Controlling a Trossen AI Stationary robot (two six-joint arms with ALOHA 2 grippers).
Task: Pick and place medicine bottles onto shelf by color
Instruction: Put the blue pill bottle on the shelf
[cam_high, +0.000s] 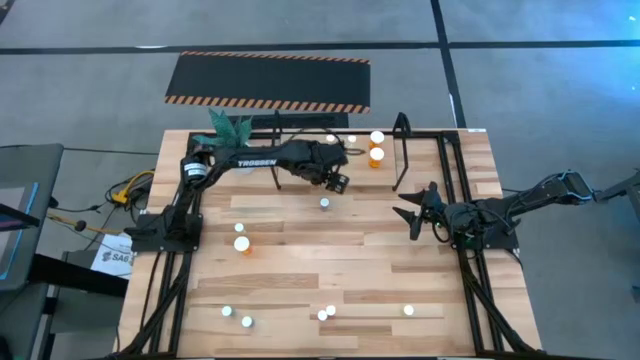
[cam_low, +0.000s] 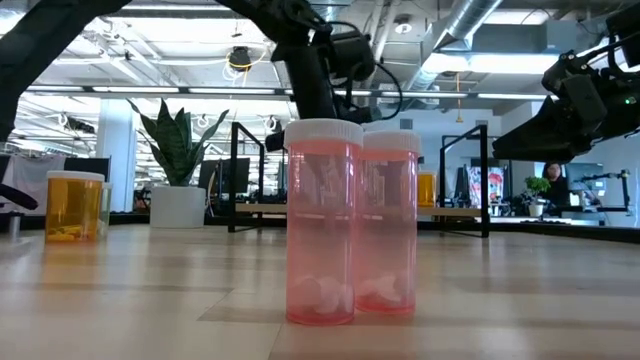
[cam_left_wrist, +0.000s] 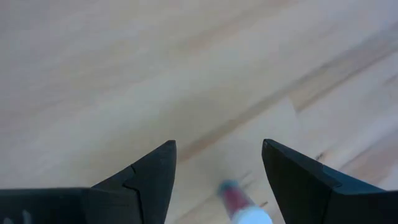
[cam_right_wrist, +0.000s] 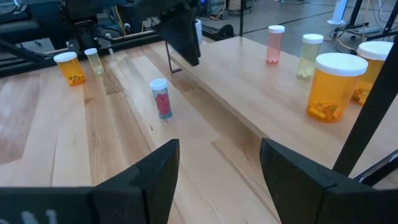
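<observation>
So, early days: four bottles (cam_high: 376, 147) were on the shelf (cam_high: 440, 135), eight-ish scattered on the table (cam_high: 300, 250). Left gripper (cam_high: 337, 181) hovered open and empty over a blue-tinted bottle (cam_high: 324, 203); right gripper (cam_high: 412, 221) waited, open too.

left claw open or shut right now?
Open. In its wrist view the left claw shows a clear gap between its fingers, empty, hovering above a small blue-tinted bottle standing on the table.
</observation>
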